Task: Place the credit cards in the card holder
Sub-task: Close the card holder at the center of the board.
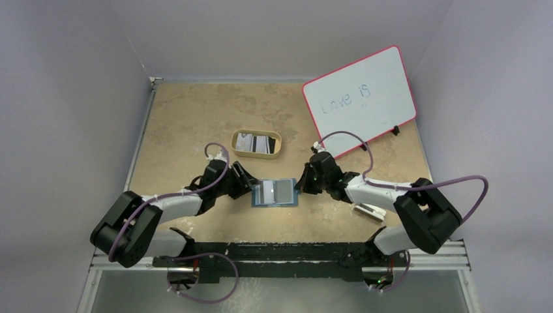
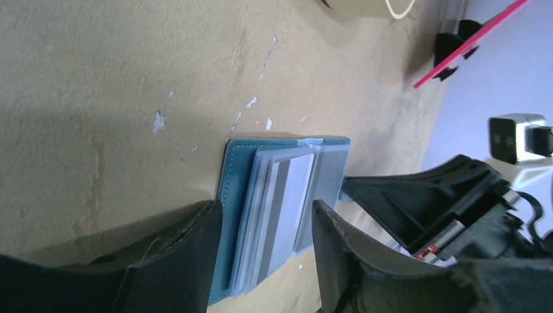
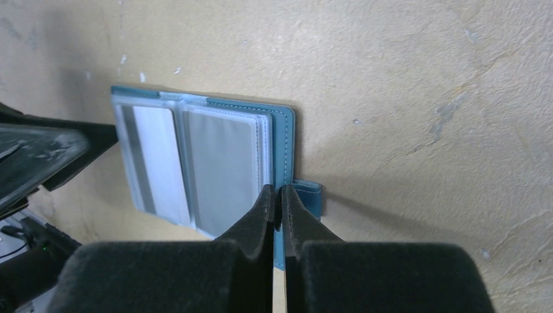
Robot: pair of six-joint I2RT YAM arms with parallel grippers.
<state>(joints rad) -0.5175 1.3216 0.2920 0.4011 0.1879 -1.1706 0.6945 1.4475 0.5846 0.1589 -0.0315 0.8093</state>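
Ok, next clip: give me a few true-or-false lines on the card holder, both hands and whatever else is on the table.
1. The card holder lies open on the table. True.
2. The left hand is shut tight. False: its fingers stand apart, one on either side of the card holder's pages.
3. The right hand is pinched on the card holder's edge beside the tab. True.
4. The tray holds nothing. False: cards lie in it.
5. A striped card sits in a clear sleeve of the card holder. True.
6. The whiteboard is blank. False: it has faint handwriting on it.
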